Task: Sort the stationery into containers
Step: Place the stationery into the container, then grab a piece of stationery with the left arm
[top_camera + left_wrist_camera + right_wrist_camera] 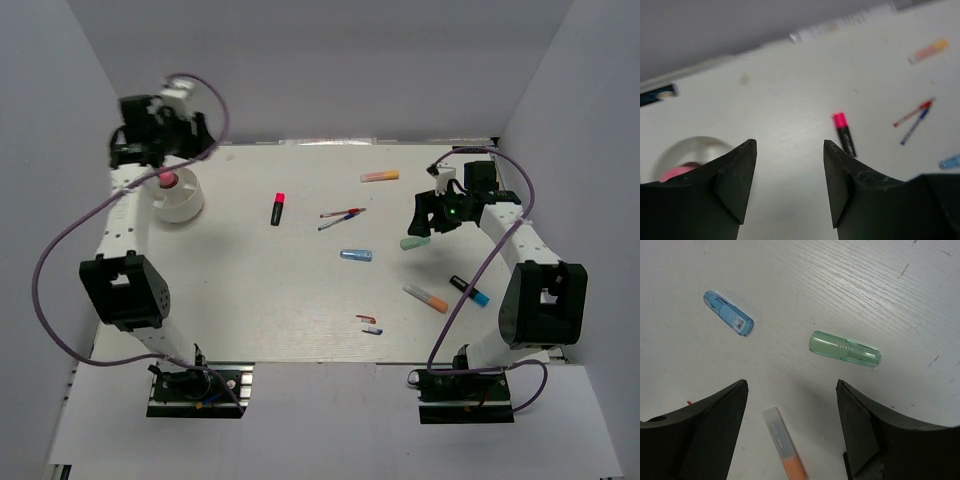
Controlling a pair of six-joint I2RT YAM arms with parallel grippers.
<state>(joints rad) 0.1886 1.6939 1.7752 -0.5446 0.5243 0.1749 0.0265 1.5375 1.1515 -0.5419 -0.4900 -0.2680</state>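
The short mint-green translucent plastic marker (845, 349) lies flat on the table, just ahead of the right gripper (792, 385), whose jaws stand wide apart with nothing between them. It looks light and stiff, with a smooth rounded barrel that would probably roll or slip under a skewed pinch, so the best hold seems to be across the middle of the barrel, fingers square to its length. A pale blue capped marker (728, 320) lies well apart from it, and an orange pen with a clear cap (785, 450) lies nearer the gripper. The left gripper (790, 145), also open and empty, hangs by the low round white bowl (185, 208), which holds a pink round-topped stick (167, 180). The white table (250, 300) is finely grained and lightly scuffed, and plain grey walls close it in on three sides
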